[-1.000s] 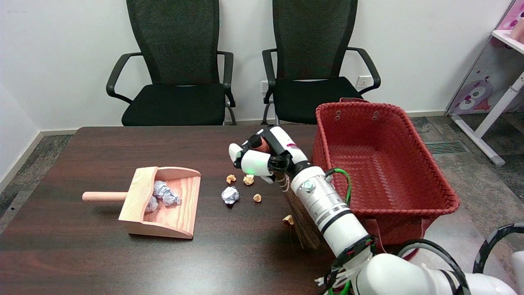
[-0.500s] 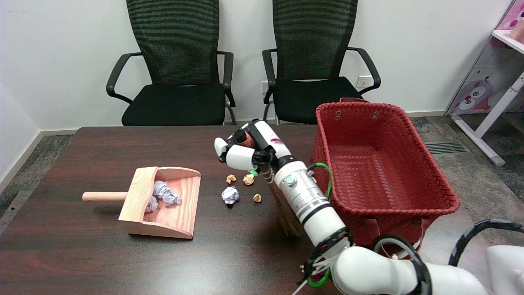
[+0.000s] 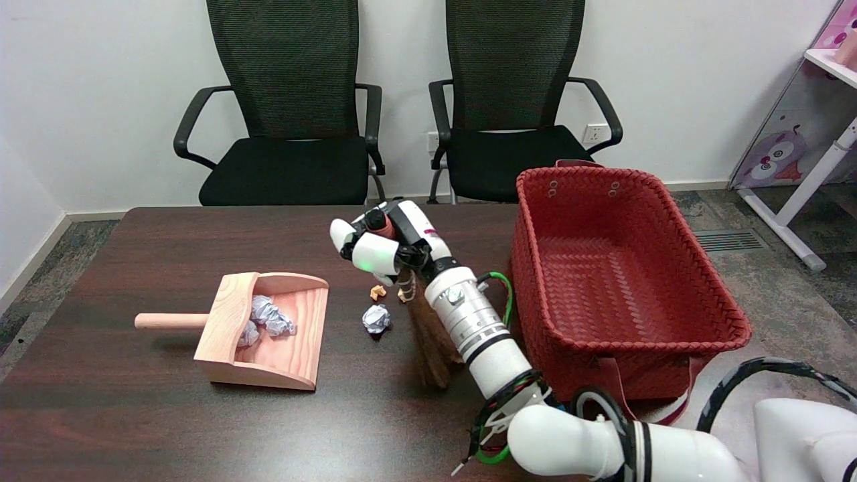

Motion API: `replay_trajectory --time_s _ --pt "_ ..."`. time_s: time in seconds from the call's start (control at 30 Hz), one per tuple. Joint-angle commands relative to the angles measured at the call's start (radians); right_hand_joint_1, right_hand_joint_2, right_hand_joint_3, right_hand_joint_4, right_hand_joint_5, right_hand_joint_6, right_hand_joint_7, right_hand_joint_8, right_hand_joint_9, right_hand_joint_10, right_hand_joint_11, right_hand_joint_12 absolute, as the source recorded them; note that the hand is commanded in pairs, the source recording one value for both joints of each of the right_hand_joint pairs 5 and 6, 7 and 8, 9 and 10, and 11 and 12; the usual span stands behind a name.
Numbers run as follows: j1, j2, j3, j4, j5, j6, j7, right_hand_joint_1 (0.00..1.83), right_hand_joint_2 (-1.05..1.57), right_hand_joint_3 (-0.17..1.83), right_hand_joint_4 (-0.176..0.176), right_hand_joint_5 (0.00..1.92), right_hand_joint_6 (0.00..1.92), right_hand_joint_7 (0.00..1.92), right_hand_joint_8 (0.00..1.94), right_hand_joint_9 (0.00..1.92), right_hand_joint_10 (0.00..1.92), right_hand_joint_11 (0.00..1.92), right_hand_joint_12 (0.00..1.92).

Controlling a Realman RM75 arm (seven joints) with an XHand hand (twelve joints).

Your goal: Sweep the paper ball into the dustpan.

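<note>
Here, in the head view, the right hand [image 3: 376, 246] hangs over the middle of the dark table [image 3: 134, 415], its fingers [image 3: 371, 254] wrapped tight round the reddish handle of a small broom [image 3: 428, 345]; the broom's brown bristles slant down beside the forearm and reach the table just right of the loose scraps; a white paper ball [image 3: 376, 318] lies on the table between the bristles and the wooden dustpan [image 3: 268, 331], apart from both; a small tan scrap [image 3: 377, 292] sits just behind the ball, and another shows partly at the hand's lower edge; the dustpan rests to the left, its open mouth turned towards the ball and its round handle pointing left, with crumpled white paper [image 3: 268, 318] already lying inside near the back wall; a red woven basket [image 3: 730, 328] stands on the right side of the table; two black office chairs [image 3: 288, 100] stand behind the far edge, against a pale wall.
</note>
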Motion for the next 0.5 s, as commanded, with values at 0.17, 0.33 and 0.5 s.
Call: replay_trajectory --time_s 0.17,0.33,0.5 --pt "0.05 -0.063 0.025 0.039 -0.24 0.046 0.596 0.95 1.41 1.58 0.028 1.92 1.92 1.92 1.92 1.92 1.92 1.92 1.92" --pt "0.052 -0.039 0.057 -0.005 -0.283 0.117 0.596 0.95 1.42 1.54 0.031 1.92 1.92 1.92 1.92 1.92 1.92 1.92 1.92" --pt "0.061 -0.016 0.07 -0.032 -0.295 0.178 0.6 0.95 1.42 1.52 0.036 1.92 1.92 1.92 1.92 1.92 1.92 1.92 1.92"
